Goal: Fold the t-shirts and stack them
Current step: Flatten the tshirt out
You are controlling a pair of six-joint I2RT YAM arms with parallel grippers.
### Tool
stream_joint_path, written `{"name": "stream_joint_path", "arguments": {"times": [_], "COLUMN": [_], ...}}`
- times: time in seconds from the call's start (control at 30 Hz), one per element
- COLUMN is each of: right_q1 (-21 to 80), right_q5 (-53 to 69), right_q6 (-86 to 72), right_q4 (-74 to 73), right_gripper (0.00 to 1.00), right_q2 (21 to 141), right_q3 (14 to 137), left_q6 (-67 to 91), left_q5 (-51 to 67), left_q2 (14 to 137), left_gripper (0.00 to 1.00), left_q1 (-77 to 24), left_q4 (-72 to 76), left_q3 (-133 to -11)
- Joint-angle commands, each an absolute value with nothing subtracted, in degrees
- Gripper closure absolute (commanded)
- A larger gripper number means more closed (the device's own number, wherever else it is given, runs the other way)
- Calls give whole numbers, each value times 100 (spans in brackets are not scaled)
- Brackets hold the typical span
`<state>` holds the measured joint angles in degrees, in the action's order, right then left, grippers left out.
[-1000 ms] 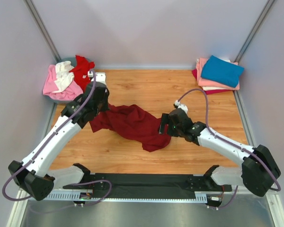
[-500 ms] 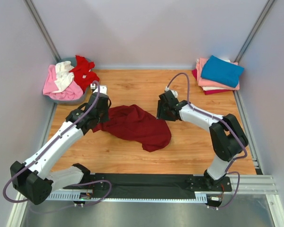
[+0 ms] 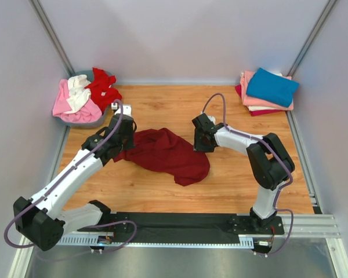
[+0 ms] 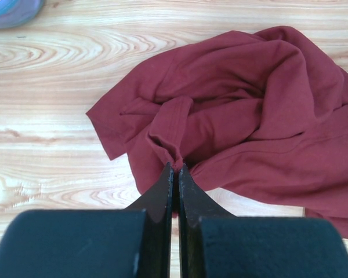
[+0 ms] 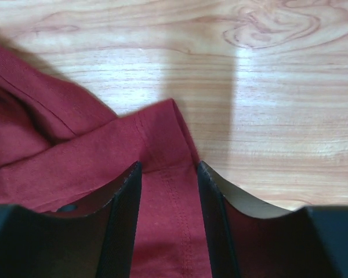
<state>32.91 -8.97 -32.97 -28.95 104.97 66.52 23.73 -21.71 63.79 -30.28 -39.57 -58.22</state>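
Left hand point(image 4: 175, 174) pinching a fold of the crumpled dark maroon cloth t-shirt point(image 4: 249, 116), right hand point(image 5: 168, 167) spread astride its hem

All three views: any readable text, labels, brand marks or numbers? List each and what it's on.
None readable in any view.
Crumpled dark maroon cloth t-shirt: no print or tag showing.
Folded teal-blue cloth t-shirt atop the far-right stack: plain.
Heap of pink, white and bright red shirts at far left: plain.
White-and-black robot arms: no legible marking; anything there is too small to tell.
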Motion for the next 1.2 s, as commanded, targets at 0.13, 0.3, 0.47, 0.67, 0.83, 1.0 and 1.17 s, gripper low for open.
{"name": "stream_joint_path", "arguments": {"times": [0.13,0.3,0.47,0.67,0.83,1.0,1.17], "right_q1": [3077,3050,3059,3059,3050,3050,3050], "right_q5": [-818,-703,-607,-799,-1361,-1573,-1626], "right_q6": [-3120,-3076,-3076,-3024,-2822,-2663,-2558], "right_q4": [-2777,-2778,-2716,-2899,-3322,-3787,-4270], "right_gripper": [57,74,88,99,99,100,99], "right_q2": [10758,10811,10854,10732,10328,9599,8792], "right_q3": [6847,6847,6803,6855,7049,7268,7488], "left_q6": [2373,2364,2364,2355,2347,2329,2206], "left_q5": [-2224,-2259,-2285,-2320,-2347,-2382,-2531], "left_q2": [6460,6486,6513,6530,6452,6302,6100], "left_gripper": [100,100,100,100,100,100,100], "left_q1": [-3023,-3023,-3023,-3023,-3023,-3023,-3023], "left_q4": [-3727,-3727,-3727,-3762,-3963,-4262,-4701], "left_q3": [-5792,-5809,-5818,-5836,-6020,-6284,-6872]}}
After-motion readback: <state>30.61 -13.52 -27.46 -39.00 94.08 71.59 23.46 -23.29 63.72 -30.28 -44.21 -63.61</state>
